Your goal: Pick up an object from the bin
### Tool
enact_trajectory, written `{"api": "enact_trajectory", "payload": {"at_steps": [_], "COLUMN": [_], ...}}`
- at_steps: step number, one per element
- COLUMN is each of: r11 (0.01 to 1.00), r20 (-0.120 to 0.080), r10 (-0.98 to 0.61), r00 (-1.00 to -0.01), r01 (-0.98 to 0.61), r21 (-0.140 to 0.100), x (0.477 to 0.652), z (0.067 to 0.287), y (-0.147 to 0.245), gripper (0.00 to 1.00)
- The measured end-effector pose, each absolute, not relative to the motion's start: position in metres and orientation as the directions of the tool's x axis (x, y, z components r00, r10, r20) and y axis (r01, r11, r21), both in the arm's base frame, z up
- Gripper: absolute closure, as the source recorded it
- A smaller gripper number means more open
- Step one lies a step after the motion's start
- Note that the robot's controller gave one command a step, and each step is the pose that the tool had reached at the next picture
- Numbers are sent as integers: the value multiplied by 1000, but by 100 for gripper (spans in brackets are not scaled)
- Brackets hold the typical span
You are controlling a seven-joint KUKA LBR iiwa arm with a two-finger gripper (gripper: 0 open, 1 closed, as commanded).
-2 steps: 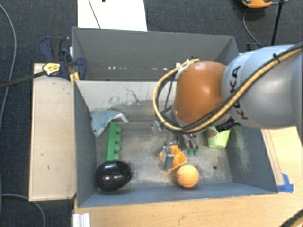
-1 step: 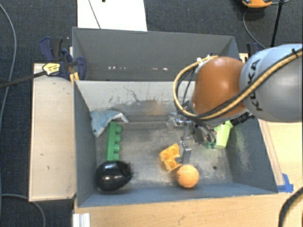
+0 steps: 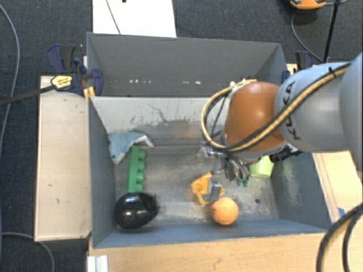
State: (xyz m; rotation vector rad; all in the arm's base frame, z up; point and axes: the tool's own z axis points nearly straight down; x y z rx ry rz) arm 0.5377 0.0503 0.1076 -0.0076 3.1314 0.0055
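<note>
1. While the arm (image 3: 317, 112) reaches in from the right, its orange wrist cover (image 3: 252, 118) hangs over the right-centre of the grey metal bin (image 3: 181, 67), with cables looped round the cover.
2. Gripper (image 3: 215, 187): low, close to the bin floor, right of centre and toward the front wall. Its tip meets the right edge of a crumpled yellow-orange thing (image 3: 199, 188). Whether it is touching or only just beside cannot be told.
3. Gripper state: cannot tell. From this angle it cannot be read as either released or clenched, so no grasp is recorded.
4. Orange ball (image 3: 225, 211): on the floor just in front of the gripper, near the front wall. It sits just beside the yellow-orange thing, on that thing's front-right side.
5. Light green thing (image 3: 262, 166): on the floor to the right of the gripper, partly hidden under the wrist cover. Its shape is not clear.
6. Left half of the bin:
   - Green studded block (image 3: 136, 169), lying flat with its long side running front to back.
   - Pale blue-grey cloth (image 3: 126, 143), crumpled at the block's far end and overlapping its top.
   - Black rounded thing (image 3: 135, 210) in the front-left corner, at the block's near end, touching it or just beside it.
7. These three left-side things lie well apart from the gripper, and bare floor separates the green block from the yellow-orange thing.
</note>
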Motion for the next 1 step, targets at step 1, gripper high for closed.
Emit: {"api": "enact_trajectory", "payload": {"at_steps": [1], "r11": [971], "r20": [-5], "r10": [-240], "r00": [-971], "r01": [-240], "r21": [2], "x": [536], "z": [84], "y": [53], "gripper": [0]}}
